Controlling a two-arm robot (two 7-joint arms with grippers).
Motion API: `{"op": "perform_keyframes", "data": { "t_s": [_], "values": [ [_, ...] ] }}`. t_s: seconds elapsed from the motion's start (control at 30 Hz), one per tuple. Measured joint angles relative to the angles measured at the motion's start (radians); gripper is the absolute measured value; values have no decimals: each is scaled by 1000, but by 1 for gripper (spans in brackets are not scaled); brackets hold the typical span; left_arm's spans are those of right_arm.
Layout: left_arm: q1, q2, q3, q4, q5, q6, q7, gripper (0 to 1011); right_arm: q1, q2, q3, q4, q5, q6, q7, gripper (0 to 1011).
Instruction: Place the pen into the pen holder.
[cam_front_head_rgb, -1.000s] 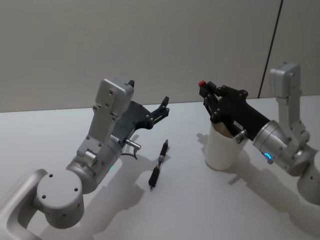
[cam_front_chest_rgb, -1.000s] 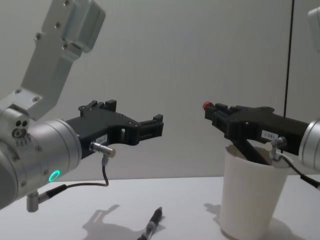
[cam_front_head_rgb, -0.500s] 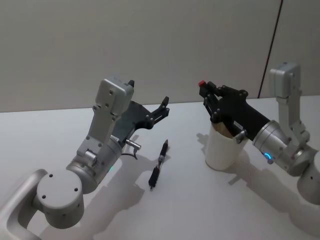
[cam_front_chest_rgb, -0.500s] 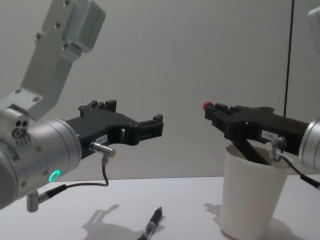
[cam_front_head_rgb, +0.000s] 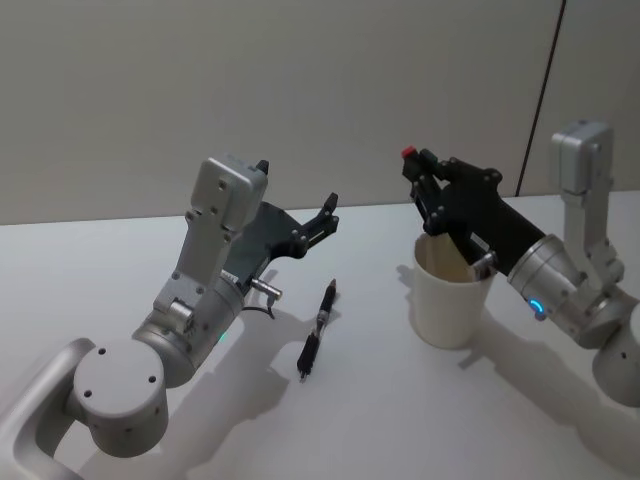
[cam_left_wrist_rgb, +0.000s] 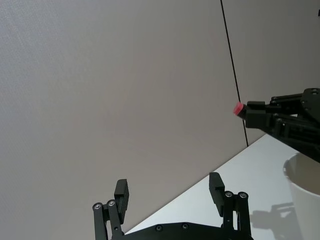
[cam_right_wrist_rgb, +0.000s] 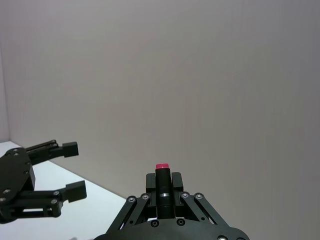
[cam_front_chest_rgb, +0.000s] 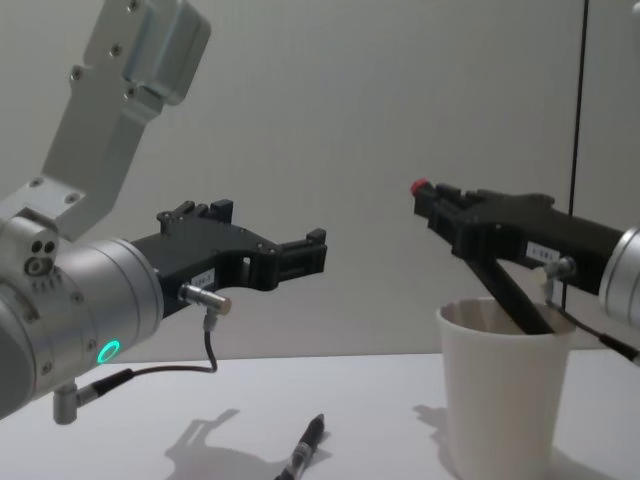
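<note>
Above pen holder (cam_front_head_rgb: 450, 305), right claw (cam_front_head_rgb: 422, 178) clamps pen (cam_right_wrist_rgb: 161, 194)

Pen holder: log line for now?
right tool shut on red-tipped black pen above white paper cup; left tool open; second black pen on white table

We face a plain, matte grey-beige wall (cam_front_head_rgb: 300, 90), unbroken but for one thin dark seam (cam_front_head_rgb: 541, 98) running down it on the right, slanted in the head view and upright in the chest view. Below the wall we see a smooth white table (cam_front_head_rgb: 400, 420), evenly lit, with soft grey shadows on it.
</note>
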Motion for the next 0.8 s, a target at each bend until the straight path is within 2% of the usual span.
{"op": "perform_keyframes", "data": {
  "t_s": [0.17,0.5,0.8],
  "values": [
    [0,0,0,0,0,0,0,1001,1,-3,1,2,7,-42,-5,175],
    [0,0,0,0,0,0,0,1001,-5,-7,-5,21,12,-88,14,175],
    [0,0,0,0,0,0,0,1001,-17,-9,-16,41,-14,-142,25,175]
  ]
}}
